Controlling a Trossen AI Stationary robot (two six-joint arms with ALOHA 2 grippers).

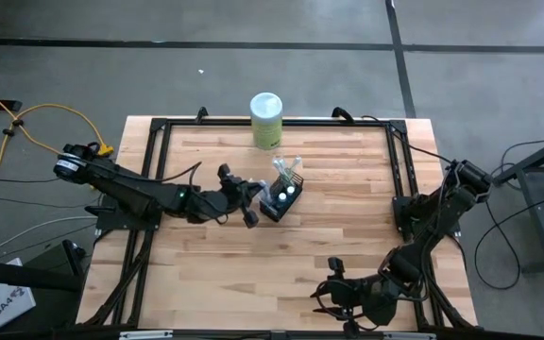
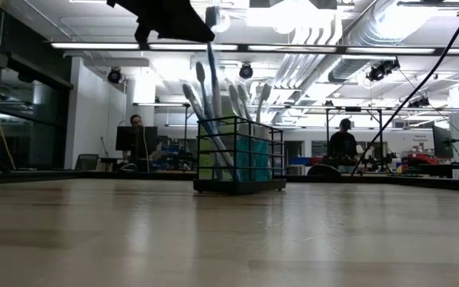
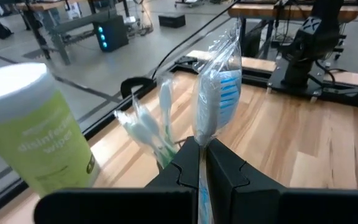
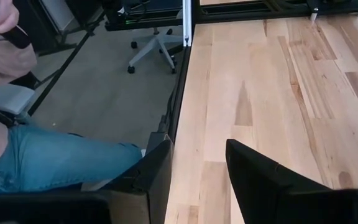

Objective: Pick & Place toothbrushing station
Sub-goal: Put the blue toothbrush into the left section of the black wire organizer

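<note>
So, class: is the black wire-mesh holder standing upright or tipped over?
Upright. In the low view the black wire-mesh holder sits flat on the table, toothbrushes sticking up.

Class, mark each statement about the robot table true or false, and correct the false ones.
1. The left gripper is shut on a toothbrush. True.
2. The holder lies tipped on its side. False: it stands upright.
3. The right gripper holds a tube. False: its jaws are open and empty, by the table's near edge.
4. The green canister stands outside the holder. True.
</note>
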